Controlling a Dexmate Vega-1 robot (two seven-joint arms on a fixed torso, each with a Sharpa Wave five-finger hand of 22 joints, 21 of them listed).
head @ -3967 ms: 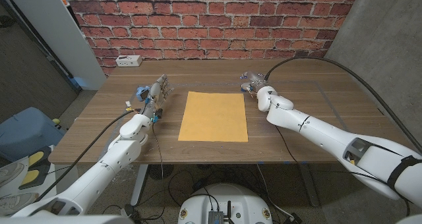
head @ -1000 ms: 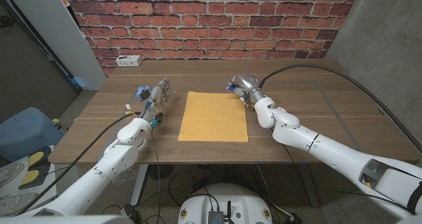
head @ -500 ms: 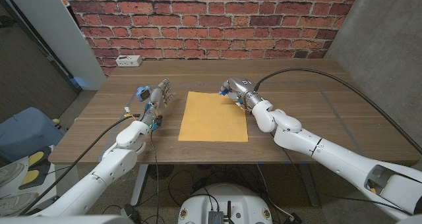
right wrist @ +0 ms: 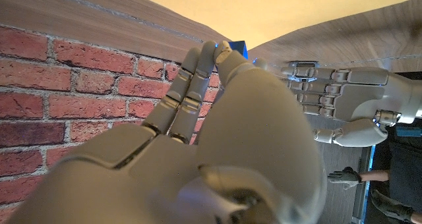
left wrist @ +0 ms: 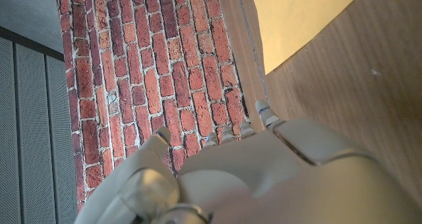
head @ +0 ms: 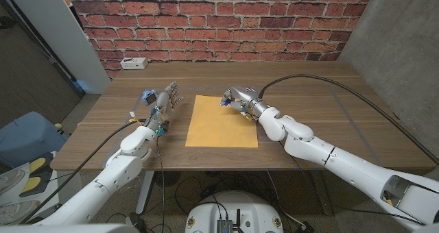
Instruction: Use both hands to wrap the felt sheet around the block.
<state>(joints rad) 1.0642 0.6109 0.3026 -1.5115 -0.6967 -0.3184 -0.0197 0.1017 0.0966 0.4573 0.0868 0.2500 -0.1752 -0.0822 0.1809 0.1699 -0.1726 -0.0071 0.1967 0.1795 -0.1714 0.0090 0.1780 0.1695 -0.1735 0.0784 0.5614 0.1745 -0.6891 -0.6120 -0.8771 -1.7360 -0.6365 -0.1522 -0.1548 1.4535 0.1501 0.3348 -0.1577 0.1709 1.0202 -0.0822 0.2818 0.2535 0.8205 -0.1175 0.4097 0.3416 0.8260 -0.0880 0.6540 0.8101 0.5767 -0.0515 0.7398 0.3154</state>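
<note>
Head view: the felt sheet (head: 223, 120) is being kept flat on the bench (head: 322, 116). A blue block (head: 225, 101) is being pinched by the right hand (head: 236, 98) over the sheet's far edge. The left hand (head: 164, 99) is being held with fingers apart beside the sheet.

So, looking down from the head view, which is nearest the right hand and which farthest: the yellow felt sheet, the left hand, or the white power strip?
1. Felt sheet, directly under the right hand, at its far edge.
2. Left hand, across the sheet.
3. White power strip, by the brick wall.
</note>
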